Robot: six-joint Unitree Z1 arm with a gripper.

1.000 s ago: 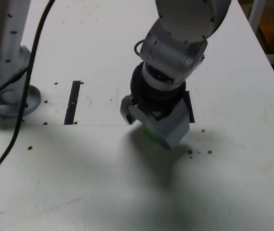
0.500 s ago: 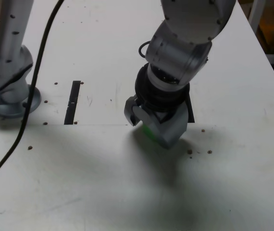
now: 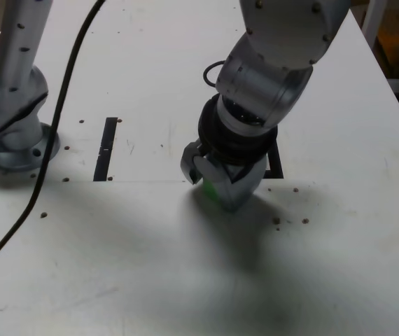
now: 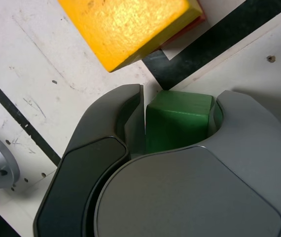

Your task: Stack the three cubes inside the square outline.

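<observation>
Green cube (image 4: 177,123) sits pinched in our hand (image 4: 180,123) on the white table (image 3: 150,266), yellow cube (image 4: 125,24) at its eleven o'clock in the wrist view.

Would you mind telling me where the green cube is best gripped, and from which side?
Grip the green cube across two opposite flat side faces, coming from above. It sits flat on the table, leaving those sides exposed. The gripper already brackets it this way, jaws closed on it.
</observation>
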